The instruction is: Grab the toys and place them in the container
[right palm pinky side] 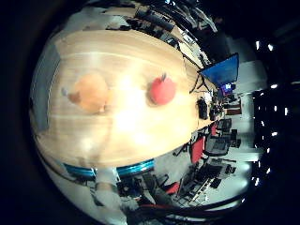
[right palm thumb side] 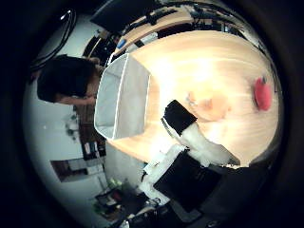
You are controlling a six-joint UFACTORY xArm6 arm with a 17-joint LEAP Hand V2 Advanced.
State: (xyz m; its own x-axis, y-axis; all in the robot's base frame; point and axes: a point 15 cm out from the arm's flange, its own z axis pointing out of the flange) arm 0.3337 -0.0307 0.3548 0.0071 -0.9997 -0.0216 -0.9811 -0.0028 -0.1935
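Note:
An orange-tan plush toy point(right palm pinky side: 89, 91) and a red round toy point(right palm pinky side: 162, 89) lie on the light wooden table point(right palm pinky side: 122, 131), a short way away from each other. The thumb side palm view shows a grey rectangular container point(right palm thumb side: 123, 95) standing on the table near its edge, with the plush toy point(right palm thumb side: 204, 103) and the red toy point(right palm thumb side: 261, 92) farther along the table. My hand point(right palm thumb side: 185, 142) is well above the table. A white and black finger reaches out relaxed over the table between the container and the plush toy. It holds nothing.
Beyond the table's far end are a blue monitor point(right palm pinky side: 220, 70) and office chairs point(right palm pinky side: 217, 145). A person point(right palm thumb side: 66, 81) sits by the table on the container's side. The table edge point(right palm pinky side: 103, 169) runs below the toys.

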